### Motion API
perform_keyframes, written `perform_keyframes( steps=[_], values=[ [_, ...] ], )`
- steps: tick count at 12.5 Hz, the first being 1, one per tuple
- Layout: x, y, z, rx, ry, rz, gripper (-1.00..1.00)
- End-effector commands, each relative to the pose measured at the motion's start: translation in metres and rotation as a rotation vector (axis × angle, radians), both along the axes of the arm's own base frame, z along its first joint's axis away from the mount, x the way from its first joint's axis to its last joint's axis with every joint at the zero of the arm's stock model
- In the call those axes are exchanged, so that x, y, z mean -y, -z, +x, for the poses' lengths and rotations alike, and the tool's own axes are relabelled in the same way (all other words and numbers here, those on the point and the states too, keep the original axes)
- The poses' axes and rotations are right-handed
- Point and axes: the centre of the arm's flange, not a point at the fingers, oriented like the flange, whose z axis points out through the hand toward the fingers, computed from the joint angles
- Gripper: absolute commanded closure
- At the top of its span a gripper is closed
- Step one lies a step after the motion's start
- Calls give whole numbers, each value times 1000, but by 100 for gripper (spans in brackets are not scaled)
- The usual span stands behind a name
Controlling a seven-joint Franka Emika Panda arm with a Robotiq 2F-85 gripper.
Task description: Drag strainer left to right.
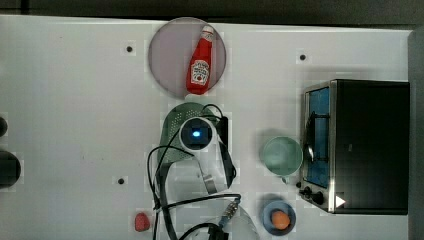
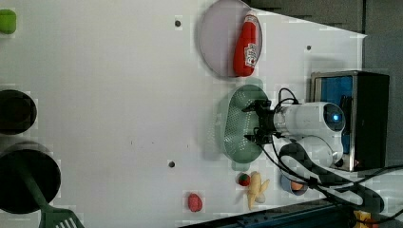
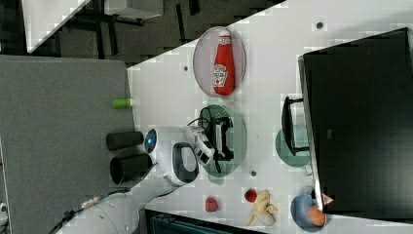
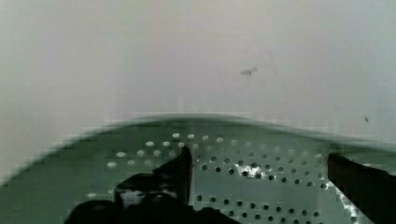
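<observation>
The strainer is a pale mint-green oval colander with a hole-dotted bowl. It lies near the table's middle, just below the plate in the top view, and my arm's wrist covers much of it there. My gripper reaches down into the strainer bowl. Its two black fingers stand wide apart and open, with nothing between them. The right view shows the gripper over the strainer. In the wrist view one finger and the other sit low inside the perforated bowl, near its wall.
A greyish-purple plate holds a ketchup bottle beyond the strainer. A green cup and a toaster oven stand on the top view's right. A blue bowl holding an orange and a small red item lie near the front edge.
</observation>
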Motion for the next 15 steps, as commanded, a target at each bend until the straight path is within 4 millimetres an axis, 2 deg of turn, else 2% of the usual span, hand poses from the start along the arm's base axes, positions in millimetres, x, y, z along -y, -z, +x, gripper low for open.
perform_keyframes(
  steps=[1, 4, 8, 11, 13, 15],
  values=[
    [55, -16, 12, 32, -48, -30, -100],
    [88, -15, 9, 30, -10, -53, -100],
    [118, -15, 6, 34, -24, -69, -100],
    [109, -28, 10, 44, -203, -57, -100],
    [87, -59, 21, 94, -304, -54, -100],
    [67, -104, 29, 120, -339, -72, -100]
  ],
)
